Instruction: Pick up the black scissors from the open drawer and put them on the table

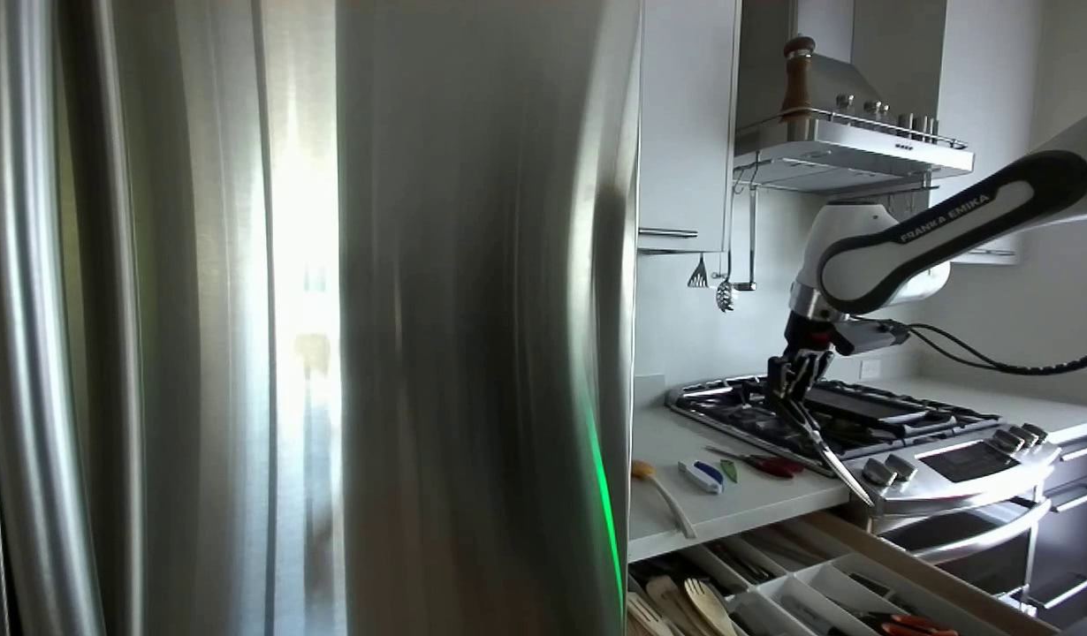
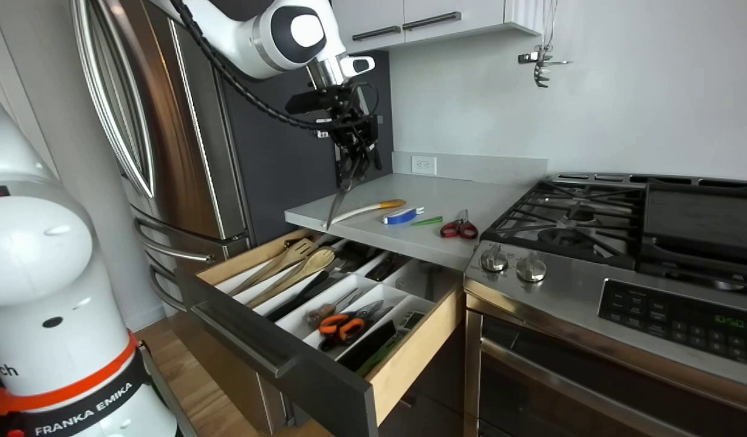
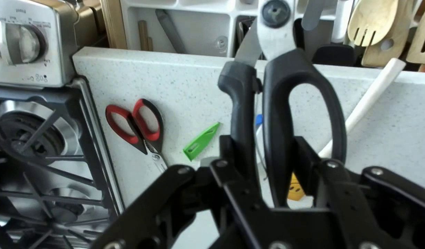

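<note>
My gripper (image 3: pixel 265 152) is shut on the handles of the black scissors (image 3: pixel 277 93). The scissors' metal blades point away from the gripper, over the drawer edge in the wrist view. In both exterior views the scissors hang blades down from the gripper (image 2: pixel 356 162), with blades (image 2: pixel 339 203) above the worktop's front edge; the blades also show in an exterior view (image 1: pixel 831 455). The table, a white worktop (image 2: pixel 458 189), lies beneath the gripper. The open drawer (image 2: pixel 419 349) juts out below the worktop, with a pale tray of compartments.
On the worktop lie red-handled scissors (image 2: pixel 460 229), a green sheath (image 2: pixel 427 221), a blue-and-white item (image 2: pixel 402 215) and a white tool with a yellow end (image 2: pixel 370 209). Orange-handled scissors (image 2: pixel 343 326) and wooden utensils (image 2: pixel 300 267) are in the drawer. The gas hob (image 2: pixel 568 212) and fridge (image 1: pixel 473 309) flank the worktop.
</note>
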Tool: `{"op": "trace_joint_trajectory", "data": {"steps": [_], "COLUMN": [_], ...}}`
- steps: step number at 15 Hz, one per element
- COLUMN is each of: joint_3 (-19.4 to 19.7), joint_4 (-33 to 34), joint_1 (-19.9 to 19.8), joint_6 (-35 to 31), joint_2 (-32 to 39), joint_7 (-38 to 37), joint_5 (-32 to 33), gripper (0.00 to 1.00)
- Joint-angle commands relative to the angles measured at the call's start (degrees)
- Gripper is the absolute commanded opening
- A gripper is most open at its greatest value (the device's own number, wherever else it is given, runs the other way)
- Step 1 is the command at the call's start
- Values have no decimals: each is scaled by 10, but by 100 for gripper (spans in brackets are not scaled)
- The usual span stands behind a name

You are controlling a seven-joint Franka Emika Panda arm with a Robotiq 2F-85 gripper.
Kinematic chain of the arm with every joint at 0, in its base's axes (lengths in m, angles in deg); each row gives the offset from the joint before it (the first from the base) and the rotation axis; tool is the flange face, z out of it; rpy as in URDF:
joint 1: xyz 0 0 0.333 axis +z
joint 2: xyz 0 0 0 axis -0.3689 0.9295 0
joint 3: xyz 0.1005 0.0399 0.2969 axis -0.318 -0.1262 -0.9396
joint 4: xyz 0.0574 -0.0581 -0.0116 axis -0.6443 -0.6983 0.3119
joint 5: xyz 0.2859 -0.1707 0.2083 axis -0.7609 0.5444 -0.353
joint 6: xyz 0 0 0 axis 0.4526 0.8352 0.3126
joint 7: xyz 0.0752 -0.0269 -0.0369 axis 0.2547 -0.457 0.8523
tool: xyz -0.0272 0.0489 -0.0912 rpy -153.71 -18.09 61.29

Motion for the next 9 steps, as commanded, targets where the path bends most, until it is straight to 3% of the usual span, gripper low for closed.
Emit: {"op": "trace_joint_trajectory", "data": {"steps": [1,2,3,9], "joint_3": [-8,-5,-6,-6], "joint_4": [94,118,68,108], "joint_1": [11,17,13,17], "joint_6": [62,81,46,65], "joint_2": [51,63,31,62], "joint_7": [9,24,3,10], "joint_5": [0,-18,-3,-7], "gripper": [20,20,45,45]}}
